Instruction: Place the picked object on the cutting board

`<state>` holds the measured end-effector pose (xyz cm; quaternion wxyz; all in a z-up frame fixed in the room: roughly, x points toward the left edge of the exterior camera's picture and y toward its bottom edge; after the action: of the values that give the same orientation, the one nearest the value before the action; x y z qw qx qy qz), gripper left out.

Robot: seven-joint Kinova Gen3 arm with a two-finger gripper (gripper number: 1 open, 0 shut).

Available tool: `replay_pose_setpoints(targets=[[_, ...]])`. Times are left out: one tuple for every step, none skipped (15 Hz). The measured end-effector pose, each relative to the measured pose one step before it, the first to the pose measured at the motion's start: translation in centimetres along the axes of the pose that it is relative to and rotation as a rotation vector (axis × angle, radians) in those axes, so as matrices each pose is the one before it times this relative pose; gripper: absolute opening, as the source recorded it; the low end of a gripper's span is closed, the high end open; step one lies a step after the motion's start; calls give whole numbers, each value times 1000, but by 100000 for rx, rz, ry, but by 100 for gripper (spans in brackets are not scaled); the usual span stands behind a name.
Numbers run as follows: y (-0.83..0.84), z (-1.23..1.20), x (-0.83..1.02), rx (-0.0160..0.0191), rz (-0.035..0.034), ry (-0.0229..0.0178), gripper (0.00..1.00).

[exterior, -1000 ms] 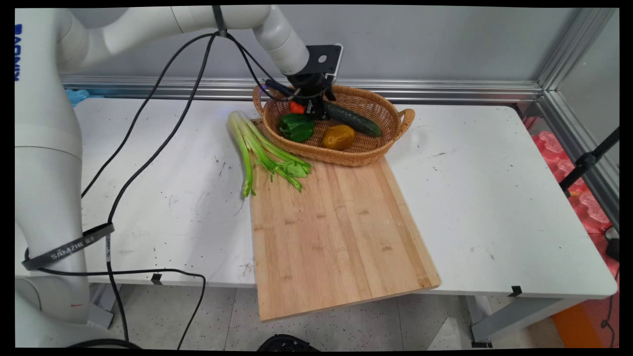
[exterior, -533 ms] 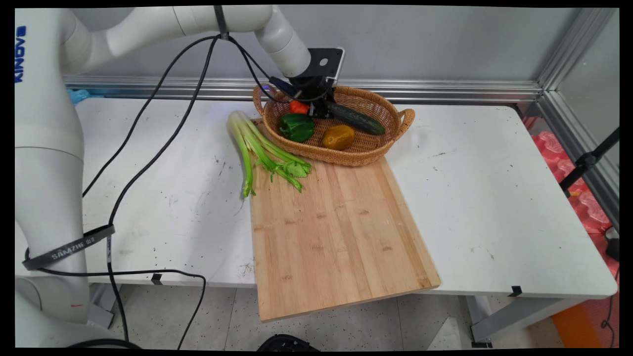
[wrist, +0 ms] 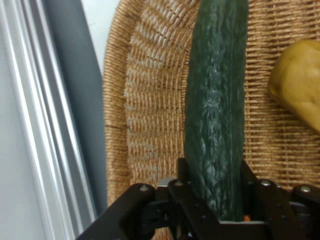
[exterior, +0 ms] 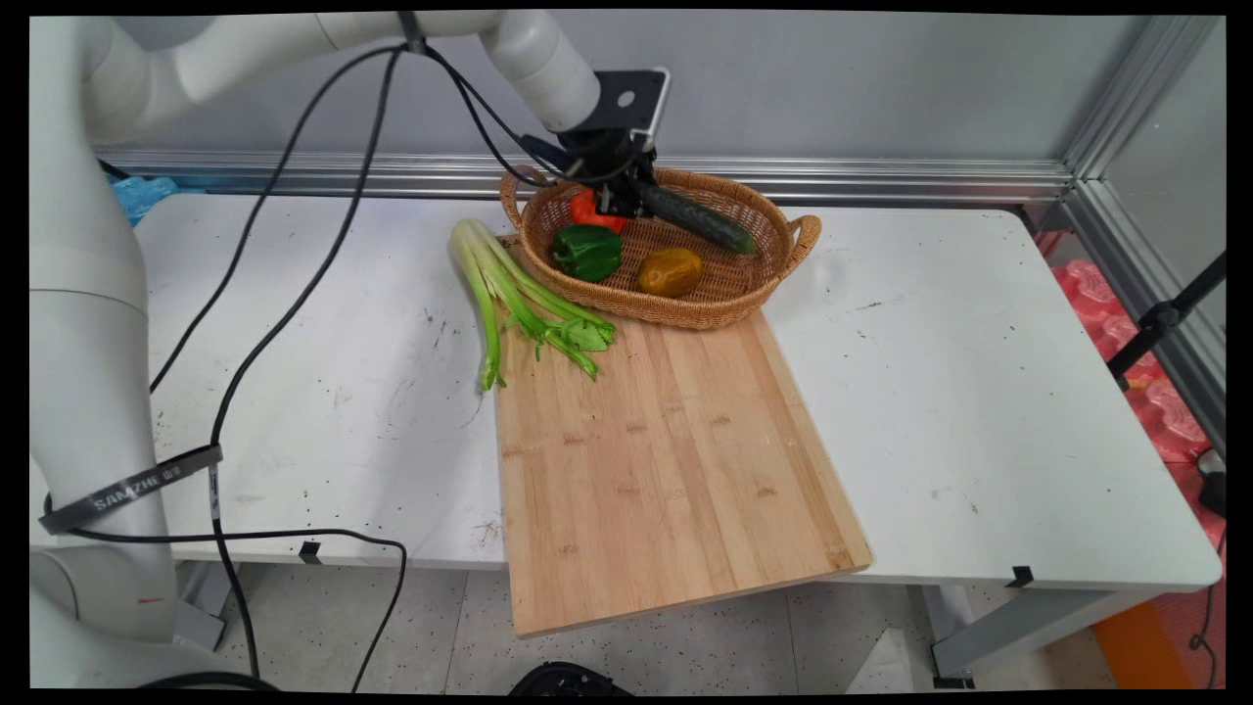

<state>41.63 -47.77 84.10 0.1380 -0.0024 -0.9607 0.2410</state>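
My gripper [exterior: 626,199] is shut on one end of a dark green cucumber [exterior: 697,218], holding it lifted a little above the floor of a wicker basket [exterior: 773,272] at the table's back. In the hand view the cucumber [wrist: 217,105] runs straight up from between the two black fingers [wrist: 182,175], with the basket's weave [wrist: 150,100] under it. Inside the basket lie a green pepper [exterior: 586,252], a yellow pepper [exterior: 671,271] [wrist: 297,82] and a red vegetable [exterior: 587,210] partly hidden behind the gripper.
A large wooden cutting board [exterior: 666,460] reaches from the basket to the table's near edge and overhangs it. A bunch of celery [exterior: 519,299] lies across the board's far left corner. Black cables [exterior: 294,294] hang from the arm over the table's left side.
The gripper has risen with the cucumber, whose held end has come up off the basket floor. The other vegetables have not moved.
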Motion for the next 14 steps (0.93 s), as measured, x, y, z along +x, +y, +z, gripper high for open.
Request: replay_pose_setpoints(targets=[[-6, -950, 4, 422, -413, 168, 0], [-10, -821, 35, 335, -432, 182, 0], [27, -1026, 63, 363, -638, 234, 0], [56, -1108, 103, 385, -706, 271, 0], [42, -955, 101, 337, -757, 296, 0], [75, -1125, 182, 412, -1132, 431, 0], [71, -655, 111, 224, -927, 279, 0], [98, -975, 187, 329, -1426, 494, 0], [77, -654, 130, 192, -1181, 406, 0], [194, -1117, 233, 277, -2113, 696, 0], [254, -971, 197, 112, -1952, 678, 0], [176, -602, 128, 4, -1271, 444, 0], [356, -886, 185, -284, -1741, 669, 0], [497, -979, 211, -453, -1927, 775, 0]])
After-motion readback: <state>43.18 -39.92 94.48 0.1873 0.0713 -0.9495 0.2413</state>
